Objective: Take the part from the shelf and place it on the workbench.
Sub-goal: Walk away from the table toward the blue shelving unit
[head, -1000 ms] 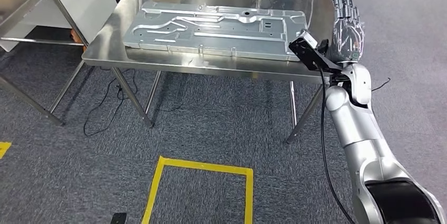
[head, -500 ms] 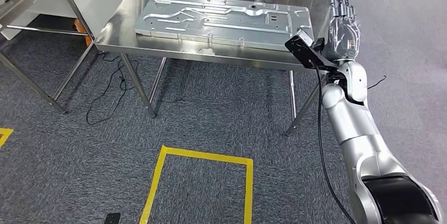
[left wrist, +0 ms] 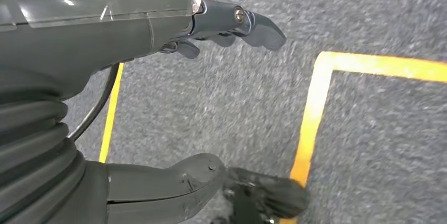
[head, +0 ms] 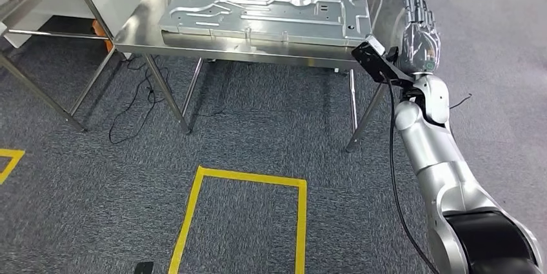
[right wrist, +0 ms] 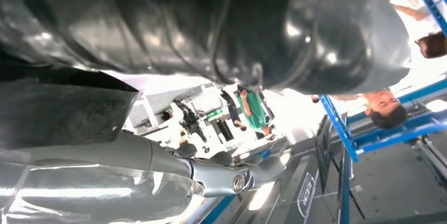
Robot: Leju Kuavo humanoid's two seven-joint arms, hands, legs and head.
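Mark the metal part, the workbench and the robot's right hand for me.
metal part [head: 264,9]: head view, middle of its stamped top face.
workbench [head: 139,29]: head view, bare steel near its left front corner.
right hand [head: 420,35]: head view, back of the hand, beside the bench's right end.

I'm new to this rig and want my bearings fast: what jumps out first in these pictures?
The large stamped metal part lies flat on the shiny steel workbench at the top of the head view. The robot's silver right arm rises along the right side, its right hand raised and open beside the bench's corner, holding nothing. On the grey carpet below, a yellow tape rectangle marks the floor, and the left hand hangs open above it.
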